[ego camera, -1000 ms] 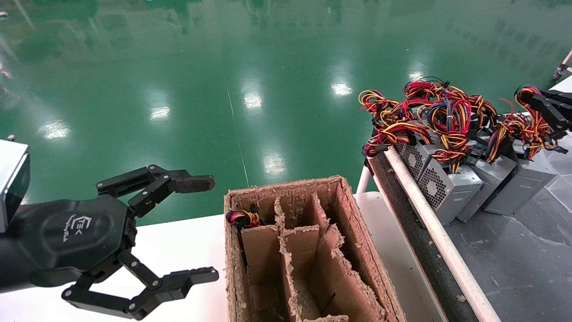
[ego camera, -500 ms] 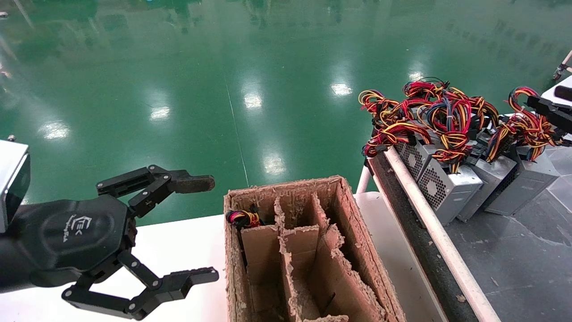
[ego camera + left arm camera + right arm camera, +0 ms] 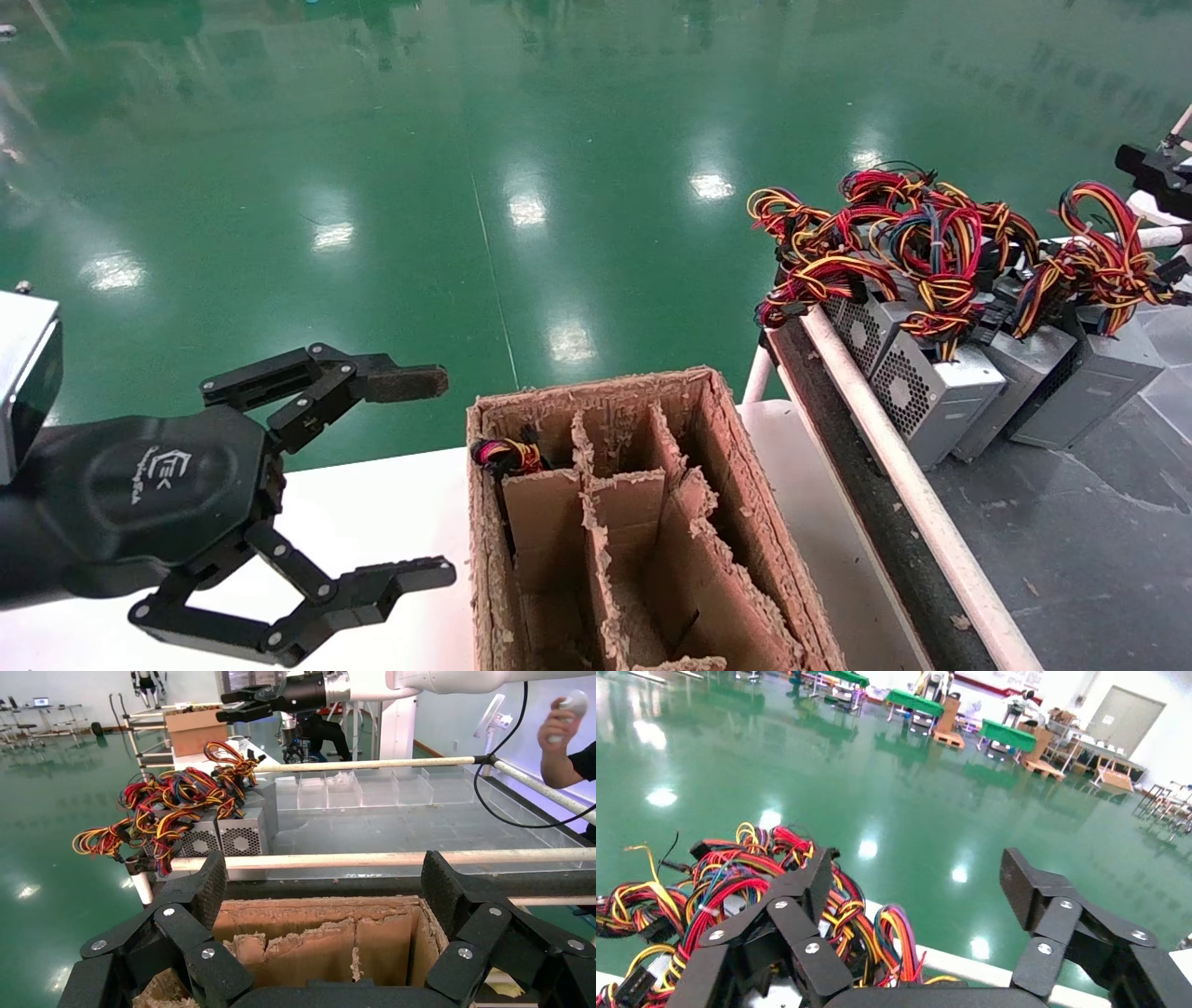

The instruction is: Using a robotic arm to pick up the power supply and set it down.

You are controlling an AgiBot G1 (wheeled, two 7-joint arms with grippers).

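Observation:
The power supply, a dark grey box, stands rightmost in a row on the dark belt, its red, yellow and black wires looping up from the top. My right gripper shows only at the far right edge, above and beyond those wires and clear of them. In the right wrist view that gripper is open and empty, with the wire bundles below and beside one finger. The left gripper hangs open and empty beside the cardboard box; the left wrist view shows it open over the box.
Lighter silver boxes with fan grilles and tangled wires lean next to the power supply. A white rail borders the belt. The divided cardboard box holds one wire bundle in its far left cell. Green floor lies beyond.
The right gripper has drawn back from the rightmost wire bundle, up and to the right, almost out of the head view. The bundle has sprung free. The left arm has not moved.

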